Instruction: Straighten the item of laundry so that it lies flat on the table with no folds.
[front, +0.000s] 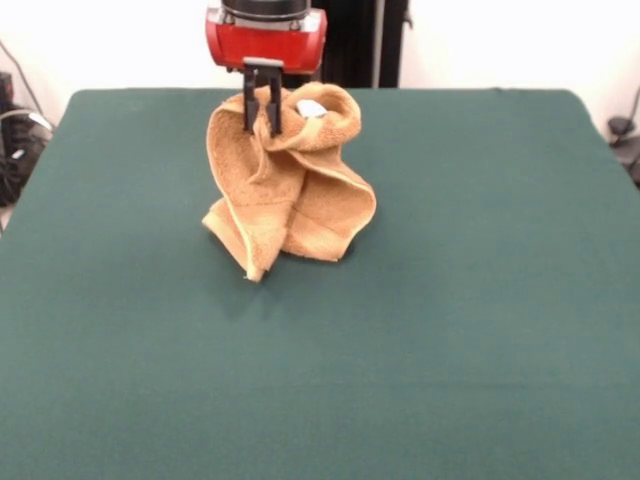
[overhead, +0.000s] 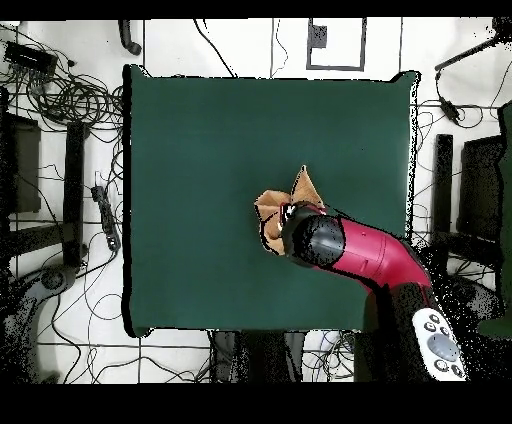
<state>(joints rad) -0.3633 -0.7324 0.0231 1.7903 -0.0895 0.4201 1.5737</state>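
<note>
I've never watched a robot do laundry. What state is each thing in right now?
towel: bunched and folded, lifted by its top, lower end touching the table
gripper: shut on the towel's upper folds
table: bare green cloth, only the towel on it

Arm (overhead: 375, 255): red and black, reaching in from the base side, angled across the table's edge toward its middle in the overhead view.
Wrist (front: 266, 38): red housing with a black collar above it, pointing straight down in the front view.
Gripper (front: 263, 125): two black fingers (front: 249, 100) hanging vertically, close together, pinched on the towel (front: 290, 190).
Height: gripper raised above the table (front: 480, 300).
</note>
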